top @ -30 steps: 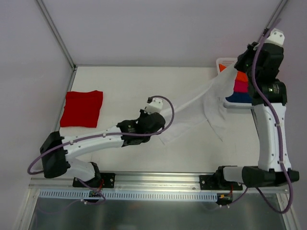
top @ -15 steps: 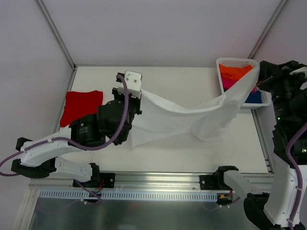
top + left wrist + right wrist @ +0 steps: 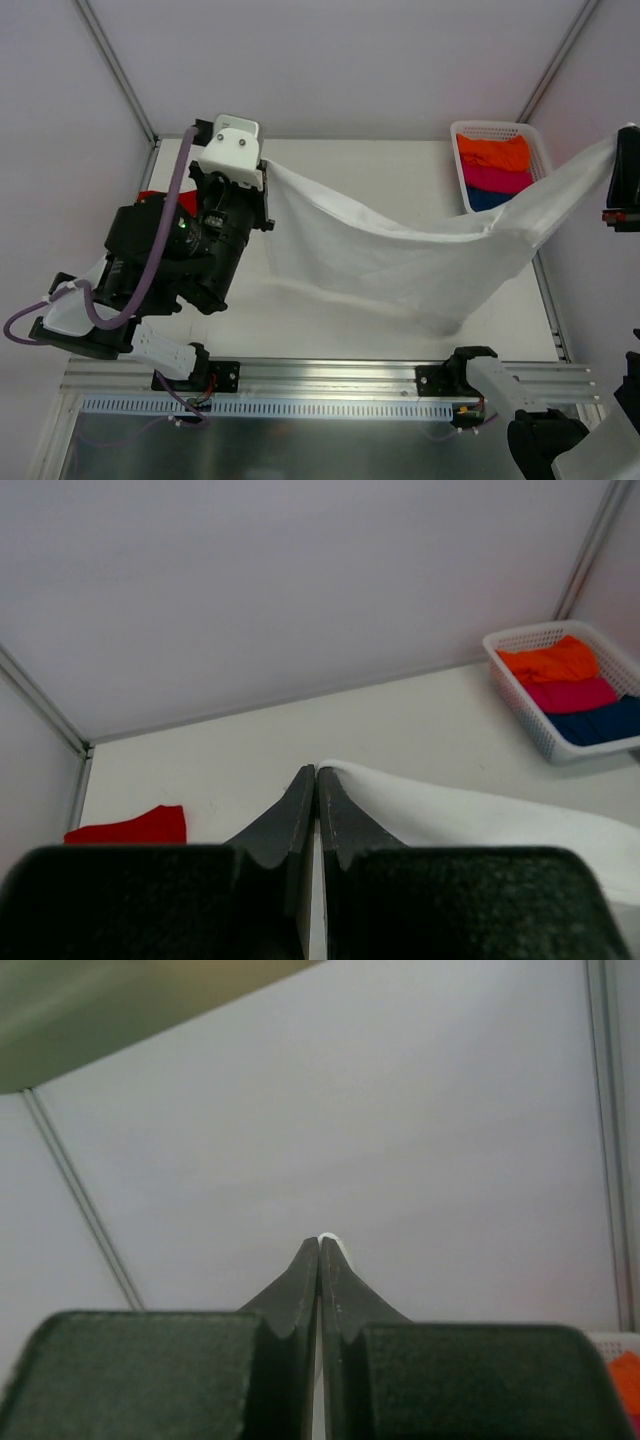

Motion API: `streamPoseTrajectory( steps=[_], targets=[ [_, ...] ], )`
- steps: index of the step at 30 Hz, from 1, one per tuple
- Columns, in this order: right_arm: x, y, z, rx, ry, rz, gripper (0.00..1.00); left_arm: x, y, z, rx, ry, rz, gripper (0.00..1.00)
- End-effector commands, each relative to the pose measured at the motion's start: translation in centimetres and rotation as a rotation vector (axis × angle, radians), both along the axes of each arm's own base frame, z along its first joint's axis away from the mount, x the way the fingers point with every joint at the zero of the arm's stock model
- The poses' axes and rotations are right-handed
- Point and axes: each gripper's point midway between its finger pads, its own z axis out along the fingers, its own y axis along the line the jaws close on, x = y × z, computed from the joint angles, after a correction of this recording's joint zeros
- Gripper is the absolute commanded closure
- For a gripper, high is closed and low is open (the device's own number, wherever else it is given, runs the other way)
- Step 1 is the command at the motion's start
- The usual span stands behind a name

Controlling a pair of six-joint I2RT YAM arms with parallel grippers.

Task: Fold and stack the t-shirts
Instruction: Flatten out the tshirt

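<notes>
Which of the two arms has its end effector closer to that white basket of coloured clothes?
Right. The right end effector holds the white t-shirt just right of the basket; the left end effector grips its other end far to the basket's left, across the table.

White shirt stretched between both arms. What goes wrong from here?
Right pincer shows only a sliver of white t-shirt at its tips; the grip may slip. The cloth's right end hangs by the basket and might snag its rim. Left arm hangs over the red t-shirt; lowering may rumple it.

Bright, even light; soft shadows
</notes>
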Motion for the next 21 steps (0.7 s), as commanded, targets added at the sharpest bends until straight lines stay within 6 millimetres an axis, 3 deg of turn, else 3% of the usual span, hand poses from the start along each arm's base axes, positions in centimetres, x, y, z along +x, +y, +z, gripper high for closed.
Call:
streamPoseTrajectory(
  steps=[1,3,5,9,11,12,13,15,16,19,20,21],
  targets=[
    [-4.1,1.0,3.4,-0.004,-0.145,0.074,1.0,-0.5,2.1,2.5,-0.005,0.01,0.044,1.0],
    [-5.5,0.8,4.2,0.0,-0.18,0.073,1.0,-1.2,1.0,3.0,0.033,0.005,0.025,1.0],
    [-5.6,0.7,4.3,0.003,-0.184,0.072,1.0,-1.3,2.0,4.1,0.019,0.016,0.041,1.0],
    [-3.8,-0.2,3.1,0.014,-0.135,0.024,1.0,-1.4,1.6,3.9,0.013,0.018,0.042,1.0],
    [-0.7,-0.2,1.5,0.007,-0.061,0.009,1.0,-1.3,1.9,3.5,-0.034,0.025,0.035,1.0],
    [0.5,-0.4,0.9,0.009,-0.031,-0.008,1.0,-0.8,2.7,2.8,-0.036,0.024,0.053,1.0],
    [3.1,-0.2,-0.4,0.005,0.02,-0.013,1.0,-0.4,3.3,2.4,-0.087,0.032,0.069,1.0],
    [5.7,0.0,-1.8,0.007,0.066,-0.023,1.0,0.6,4.7,0.7,-0.101,0.025,0.093,1.0],
    [8.3,0.2,-3.2,0.009,0.113,-0.028,1.0,1.8,6.0,0.2,-0.148,0.023,0.153,1.0],
    [12.6,0.5,-5.4,0.015,0.185,-0.035,1.0,4.2,7.8,-2.4,-0.134,0.002,0.232,1.0],
    [15.4,0.7,-7.4,0.014,0.252,-0.032,1.0,4.9,8.0,-3.0,-0.12,0.001,0.256,1.0],
    [16.9,1.2,-8.4,0.011,0.281,-0.008,1.0,5.9,6.7,-4.5,-0.068,0.002,0.241,1.0]
  ],
)
